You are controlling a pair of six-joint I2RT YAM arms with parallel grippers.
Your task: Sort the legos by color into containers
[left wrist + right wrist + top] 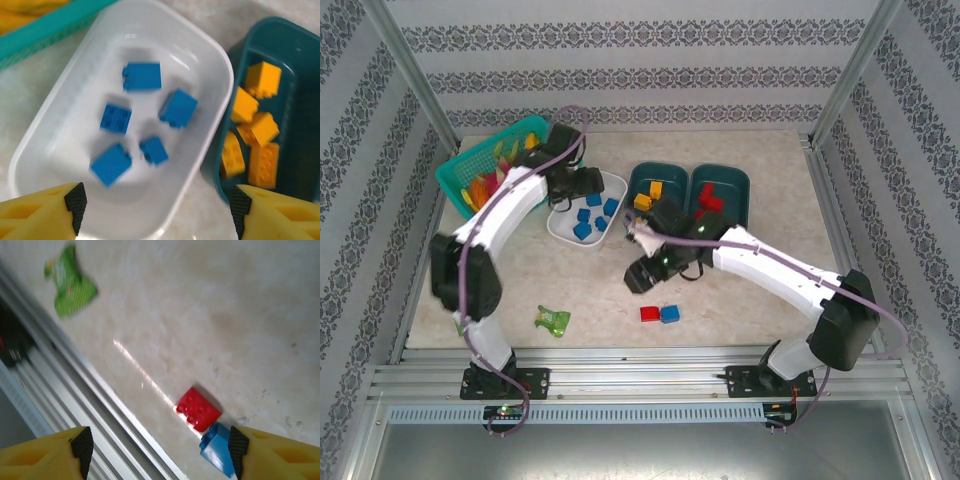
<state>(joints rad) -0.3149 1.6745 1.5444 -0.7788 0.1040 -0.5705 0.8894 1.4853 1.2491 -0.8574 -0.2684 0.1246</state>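
— How do the left jaws stand?
— Spread wide, gripping nothing, hanging over the white tub [55, 125] at 11 o'clock on the desk [225, 315]. Five blue legos [142, 76] lie inside it.
— And the other colours?
— Orange-yellow legos [262, 77] sit in a dark teal tub [302, 100] just beside the white one, at its 3 o'clock. Red legos [708, 198] are in the second teal tub [732, 190], next along toward 3 o'clock.
— Anything loose?
— One red lego [197, 409] and one blue lego [217, 450], touching each other, on the bare desk at about 6 o'clock.
— The right jaws?
— Parted as well, holding nothing, above the desk near that pair. A green packet [70, 287] lies at 7 o'clock, well apart from the two legos.
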